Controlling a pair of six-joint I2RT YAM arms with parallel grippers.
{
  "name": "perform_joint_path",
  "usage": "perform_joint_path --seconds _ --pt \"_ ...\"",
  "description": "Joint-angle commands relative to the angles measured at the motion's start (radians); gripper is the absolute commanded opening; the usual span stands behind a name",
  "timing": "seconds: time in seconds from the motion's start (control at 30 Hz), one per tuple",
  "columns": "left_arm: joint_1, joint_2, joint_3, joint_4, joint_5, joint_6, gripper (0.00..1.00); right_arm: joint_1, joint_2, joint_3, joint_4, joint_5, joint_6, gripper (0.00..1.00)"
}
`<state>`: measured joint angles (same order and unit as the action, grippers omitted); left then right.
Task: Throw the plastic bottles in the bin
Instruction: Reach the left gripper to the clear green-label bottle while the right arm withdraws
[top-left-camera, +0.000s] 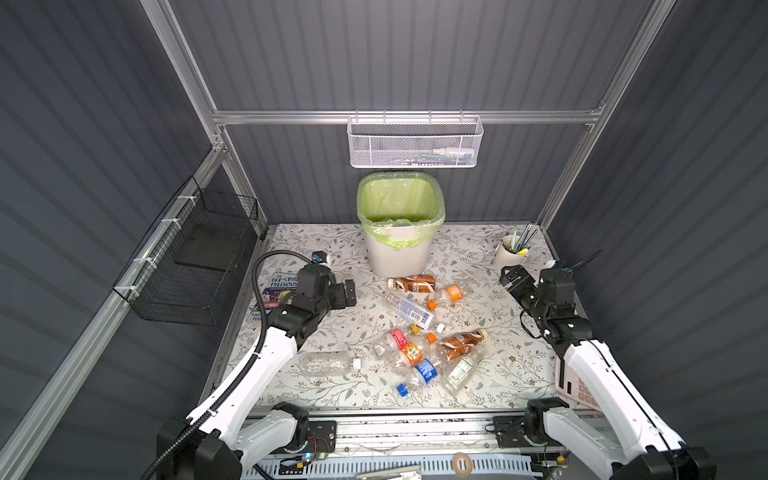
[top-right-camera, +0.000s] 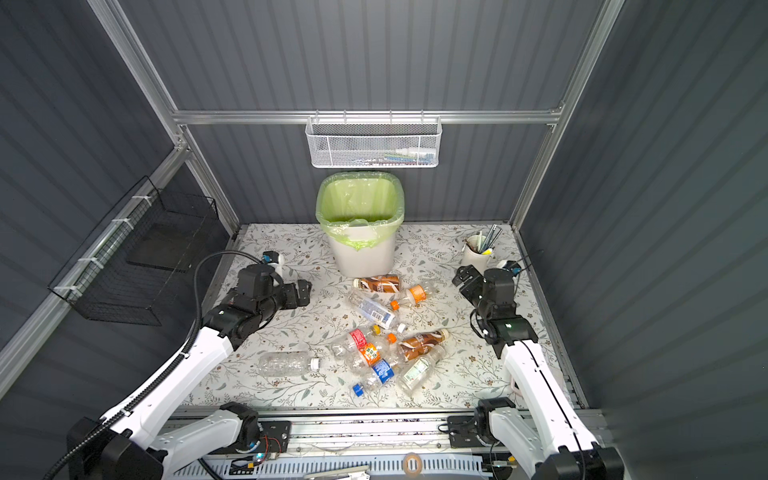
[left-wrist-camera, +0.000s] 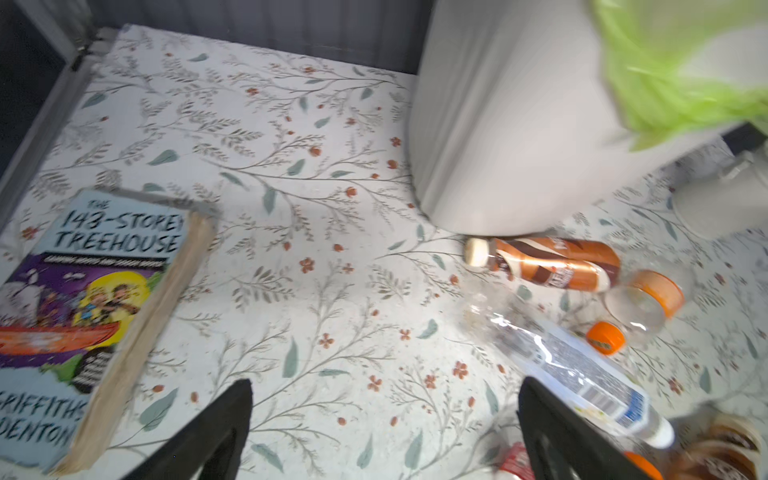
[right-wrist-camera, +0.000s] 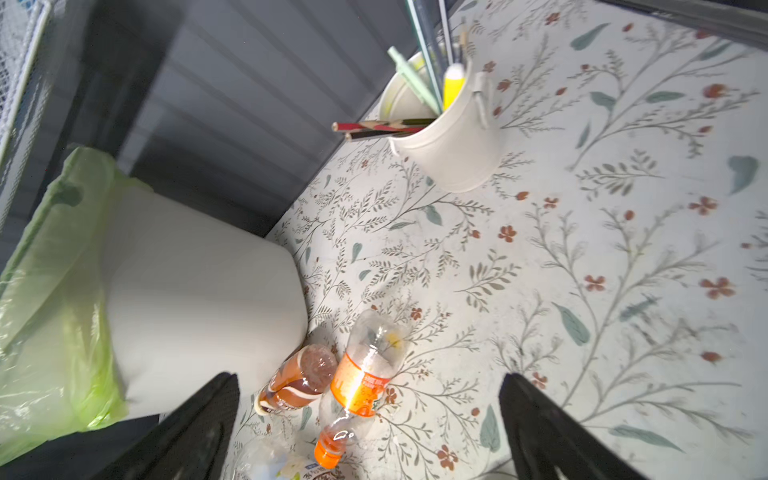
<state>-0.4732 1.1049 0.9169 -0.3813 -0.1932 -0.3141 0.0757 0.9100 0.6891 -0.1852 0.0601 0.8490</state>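
The white bin with its green bag stands at the back middle of the table. Several plastic bottles lie in front of it: a brown-labelled one next to its base, an orange-labelled one, a blue-and-white one, a heap nearer the front, and a clear one lying alone at the left. My left gripper hovers open left of the bottles, with only tablecloth between its fingers. My right gripper hangs open at the right, facing the orange-labelled bottle and the bin.
A book lies under the left arm. A white cup of pens stands at the back right, close to the right gripper. A white mesh basket hangs above the bin, and a black wire basket on the left wall.
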Motion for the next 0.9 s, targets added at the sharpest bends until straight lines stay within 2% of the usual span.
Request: perform_joint_path --seconds 0.0,0.17,0.47,0.57,0.67,0.77,0.87 --pt "-0.137 0.066 0.078 -0.055 -0.105 0.044 1.00 -0.028 -0.045 -0.063 0.023 0.011 0.033 0.99" --pt "-0.390 0.233 0.188 -0.074 -0.181 0.043 0.99 -0.057 -0.073 -0.131 0.041 -0.021 -0.004 0.99" --pt "-0.687 0.551 0.422 -0.093 -0.135 0.041 0.97 -0.095 -0.057 -0.212 0.162 -0.089 -0.091 0.99" --pt "-0.746 0.650 0.532 -0.151 -0.104 0.048 0.95 -0.119 -0.033 -0.227 0.195 -0.128 -0.093 0.99" --pt "-0.764 0.730 0.601 -0.217 -0.049 0.040 0.90 -0.141 -0.007 -0.234 0.217 -0.155 -0.093 0.99" --pt "-0.783 0.780 0.642 -0.281 -0.024 0.027 0.85 -0.163 0.014 -0.233 0.233 -0.189 -0.100 0.99" --pt "-0.803 0.805 0.664 -0.326 -0.006 0.026 0.85 -0.180 0.023 -0.232 0.237 -0.207 -0.103 0.99"
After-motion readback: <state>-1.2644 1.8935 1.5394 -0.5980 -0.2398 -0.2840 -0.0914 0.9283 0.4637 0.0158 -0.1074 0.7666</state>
